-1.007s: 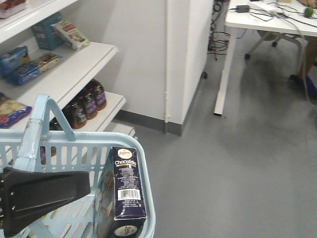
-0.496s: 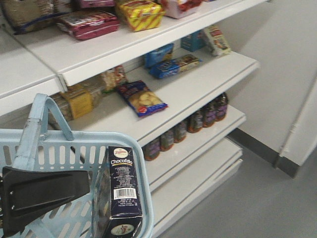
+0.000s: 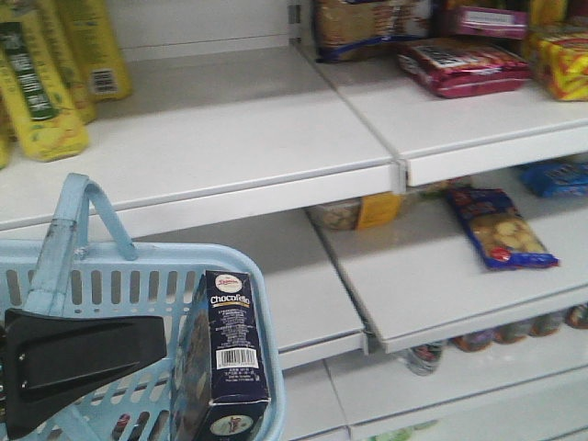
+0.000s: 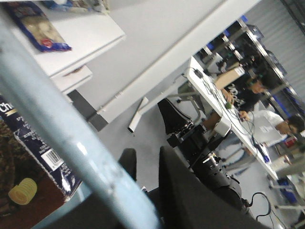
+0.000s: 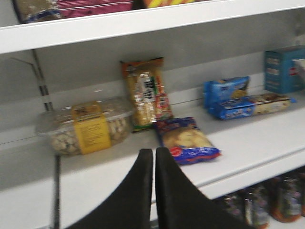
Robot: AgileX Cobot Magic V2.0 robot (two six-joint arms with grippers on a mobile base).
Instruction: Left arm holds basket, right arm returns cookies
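Nearest us, the left claw (image 3: 87, 354) is clamped on the basket (image 3: 184, 250) handle, and the cookies (image 3: 230, 340) stand upright inside. The right claw (image 5: 154, 151) is pinched closed, empty. Beyond, we have swung from the floor to face the shelves (image 3: 230, 129), so we judge the return can begin.

- We note the right gripper (image 5: 154, 151) low centre, black fingers pressed together, nothing between.
- Beyond it on the white shelf (image 5: 248, 143): a clear tub (image 5: 86, 126) with a yellow label, an upright bag (image 5: 146, 93), and a flat blue-red bag (image 5: 187, 140).
- Farther right: blue cookie bags (image 5: 228, 98) and a blue box (image 5: 283, 69).
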